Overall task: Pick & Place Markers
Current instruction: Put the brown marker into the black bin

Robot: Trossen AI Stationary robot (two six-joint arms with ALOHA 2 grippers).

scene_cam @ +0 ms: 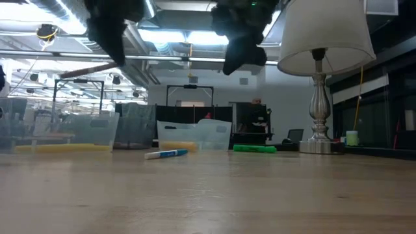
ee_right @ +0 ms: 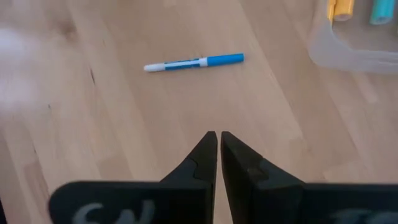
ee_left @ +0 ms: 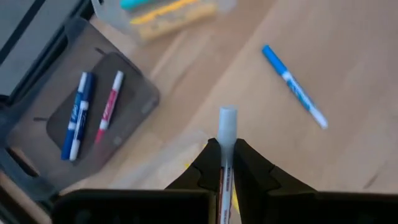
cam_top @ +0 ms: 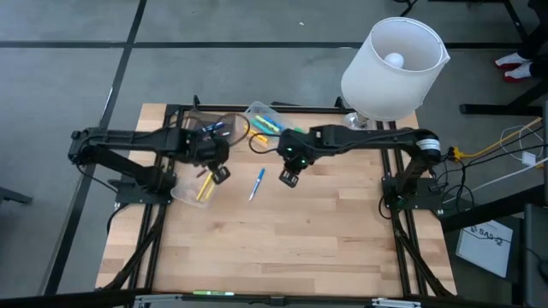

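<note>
Holding one marker above the bench

Gripping a brown marker (ee_left: pixel 226 134) between its fingers, the left gripper (ee_left: pixel 225 163) hangs over the bench (cam_top: pixel 282 248) near a clear container (cam_top: pixel 195 190) with yellow markers inside. The right gripper (ee_right: pixel 218 146) has its fingers pressed together on nothing, above bare wood. A blue marker (cam_top: pixel 257 183) lies loose on the bench between the two grippers. Two blue markers (ee_left: pixel 77 116) and a red marker (ee_left: pixel 109 107) rest in a dark tray (ee_left: pixel 128 99), seen from the left wrist. A lamp (cam_top: pixel 391 68) stands at the far right.

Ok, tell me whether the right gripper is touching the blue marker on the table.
Apart. The right wrist view shows the right gripper shut and empty, with bare wood between its fingertips and the blue marker.
</note>
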